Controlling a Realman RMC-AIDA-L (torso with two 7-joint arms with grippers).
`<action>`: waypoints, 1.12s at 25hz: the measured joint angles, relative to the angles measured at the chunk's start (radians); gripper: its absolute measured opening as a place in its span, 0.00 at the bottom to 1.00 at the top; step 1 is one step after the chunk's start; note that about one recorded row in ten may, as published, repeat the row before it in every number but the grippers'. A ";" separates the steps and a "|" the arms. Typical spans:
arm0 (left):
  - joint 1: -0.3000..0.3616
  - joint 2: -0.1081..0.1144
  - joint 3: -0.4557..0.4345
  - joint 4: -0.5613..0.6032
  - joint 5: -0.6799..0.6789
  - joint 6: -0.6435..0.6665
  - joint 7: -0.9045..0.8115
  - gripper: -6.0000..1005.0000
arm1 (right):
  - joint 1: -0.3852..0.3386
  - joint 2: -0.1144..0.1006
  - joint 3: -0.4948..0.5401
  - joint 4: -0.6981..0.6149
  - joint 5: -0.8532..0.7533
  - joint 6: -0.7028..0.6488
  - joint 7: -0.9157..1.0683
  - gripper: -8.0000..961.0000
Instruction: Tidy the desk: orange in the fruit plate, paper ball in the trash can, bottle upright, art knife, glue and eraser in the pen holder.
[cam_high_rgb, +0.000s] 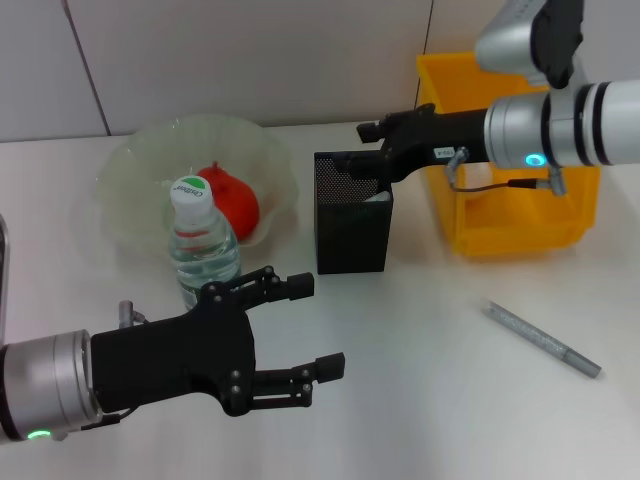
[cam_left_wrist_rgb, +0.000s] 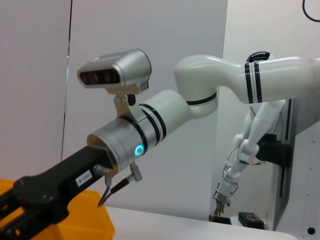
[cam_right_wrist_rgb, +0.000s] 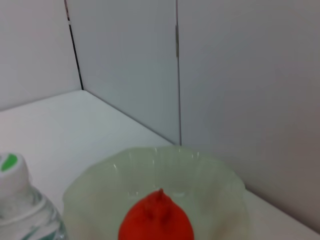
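The orange (cam_high_rgb: 236, 202) (cam_right_wrist_rgb: 156, 221) lies in the pale green fruit plate (cam_high_rgb: 130, 165) (cam_right_wrist_rgb: 210, 172). In front of the plate the bottle (cam_high_rgb: 201, 243) (cam_right_wrist_rgb: 20, 200) stands upright. My left gripper (cam_high_rgb: 318, 328) is open, well above the table just in front of the bottle and holding nothing. My right gripper (cam_high_rgb: 377, 152) hangs open over the rim of the black mesh pen holder (cam_high_rgb: 350, 225). Something white shows inside the holder. A slim grey pen-shaped tool (cam_high_rgb: 543, 340), which looks like the art knife, lies on the table at front right. The paper ball, glue and eraser are out of view.
The yellow-orange trash can (cam_high_rgb: 510, 215) (cam_left_wrist_rgb: 95, 220) stands behind and to the right of the pen holder, under my right forearm. A wall runs close behind the plate and the bin.
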 joint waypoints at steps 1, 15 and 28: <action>0.000 0.000 0.000 0.000 0.000 0.000 0.000 0.87 | 0.000 0.000 0.000 0.000 0.000 0.000 0.000 0.58; 0.000 0.000 0.003 -0.016 0.000 -0.001 0.001 0.87 | -0.214 0.025 -0.002 0.330 0.186 -0.193 0.002 0.61; -0.009 0.000 0.001 -0.043 0.000 -0.011 0.015 0.87 | -0.352 0.025 0.005 0.440 0.260 -0.441 0.057 0.60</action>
